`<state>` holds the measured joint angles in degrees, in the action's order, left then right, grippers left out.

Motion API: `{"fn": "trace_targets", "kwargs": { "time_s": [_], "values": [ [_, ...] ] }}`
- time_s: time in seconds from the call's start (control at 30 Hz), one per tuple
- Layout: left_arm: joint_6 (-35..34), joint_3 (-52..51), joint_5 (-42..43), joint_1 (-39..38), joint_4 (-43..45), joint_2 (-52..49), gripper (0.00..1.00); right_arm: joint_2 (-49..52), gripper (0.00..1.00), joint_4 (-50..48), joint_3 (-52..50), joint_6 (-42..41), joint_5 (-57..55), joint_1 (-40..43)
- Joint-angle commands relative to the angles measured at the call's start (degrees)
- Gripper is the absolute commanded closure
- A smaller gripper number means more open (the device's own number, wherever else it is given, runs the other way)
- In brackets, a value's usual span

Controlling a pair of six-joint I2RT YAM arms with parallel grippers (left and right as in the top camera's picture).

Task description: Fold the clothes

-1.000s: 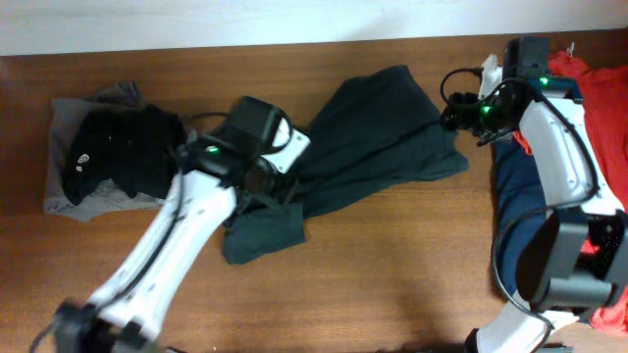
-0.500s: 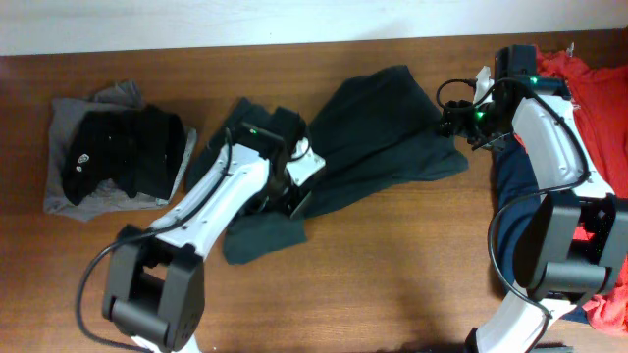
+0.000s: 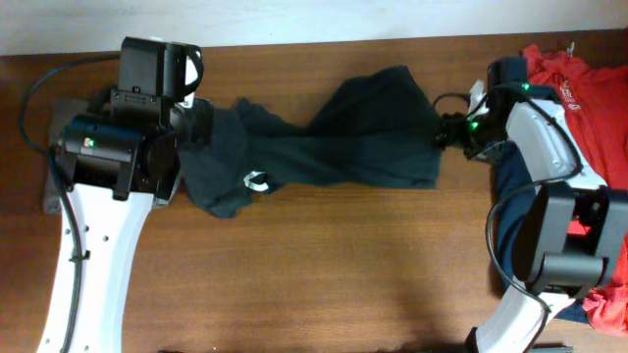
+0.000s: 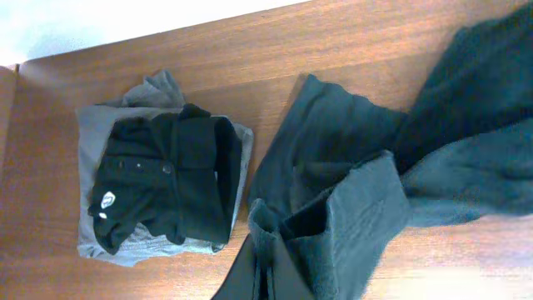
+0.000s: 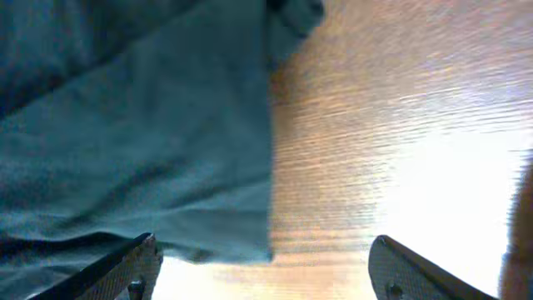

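Nearest the front edge lay bare brown wooden surface, w/ the two white-and-black arms rising over it: left arm by the left edge, right arm by the right edge.

Farther in, approx mid-depth, the dark green-black T-shirt lay stretched sideways across the surface, from left of centre to right of centre. It was twisted narrow in the middle, and a small white label showed at its near-left hem.

The left jaws were closed on a bunched fold at the T-shirt's left end; the left wrist view showed the cloth gathered up into them. The right jaws stood wide open at the T-shirt's right end, gripping nothing. One finger was over the cloth, the other over bare wood, w/ the shirt's edge btwn them. Whether a finger touched the cloth, can't tell.

By the right edge, navy cloth lay under the right arm, and a red garment filled the far-right corner. Toward the far-left corner, a folded black garment w/ buttons sat on a flat grey garment, just beside the T-shirt's left end.
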<state>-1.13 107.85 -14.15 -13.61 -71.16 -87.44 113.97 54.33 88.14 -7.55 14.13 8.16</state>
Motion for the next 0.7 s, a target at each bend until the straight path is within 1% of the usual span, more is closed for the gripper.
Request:
{"fn": "trace_targets", "kwargs": {
  "time_s": [0.0,0.03,0.13,0.2,0.27,0.3,0.37,0.4,0.43,0.5,0.57,0.67],
  "values": [
    [-2.32,0.20,-2.36,0.28,0.42,0.35,1.00,1.16,0.16,-1.77,-3.02,0.46,5.03,-0.28],
    [-2.32,0.20,-2.36,0.28,0.42,0.35,1.00,1.16,0.19,-2.14,-4.13,1.66,7.32,-0.33],
    [-2.34,0.20,-2.16,0.28,0.39,0.35,1.00,1.16,0.23,-2.78,-7.89,1.60,8.17,-1.40],
    [-2.34,0.20,-2.16,0.28,0.44,0.35,1.00,1.16,0.25,-6.12,-11.76,1.57,8.50,-2.84],
    [-2.32,0.20,-2.16,0.28,0.74,0.35,1.00,1.16,0.29,-9.75,-14.47,1.55,8.63,-4.26],
    [-2.32,0.20,-2.16,0.28,0.83,0.35,1.00,1.16,0.33,-10.97,-15.19,1.53,8.63,-4.59],
    [-2.32,0.20,-2.16,0.28,0.76,0.35,1.00,1.14,0.77,-12.31,-15.28,1.53,8.61,-5.20],
    [-2.32,0.20,-2.16,0.28,0.66,0.35,1.00,0.70,0.90,-11.21,-14.38,1.53,8.61,-5.05],
    [-2.29,0.20,-2.19,0.28,0.57,0.35,1.00,0.00,0.96,-9.11,-12.68,1.57,8.33,-4.63],
    [-2.29,0.22,-3.08,0.28,0.63,0.37,1.00,-4.31,0.96,-0.37,-4.61,2.73,7.72,-2.36],
    [-2.29,0.22,-5.31,0.28,0.92,0.48,1.00,-7.34,0.96,4.98,2.10,2.86,7.69,-0.76],
    [-2.29,0.59,-6.05,0.28,1.73,1.33,1.00,-10.67,0.96,11.87,13.86,2.80,7.67,1.77]
  ]
}}
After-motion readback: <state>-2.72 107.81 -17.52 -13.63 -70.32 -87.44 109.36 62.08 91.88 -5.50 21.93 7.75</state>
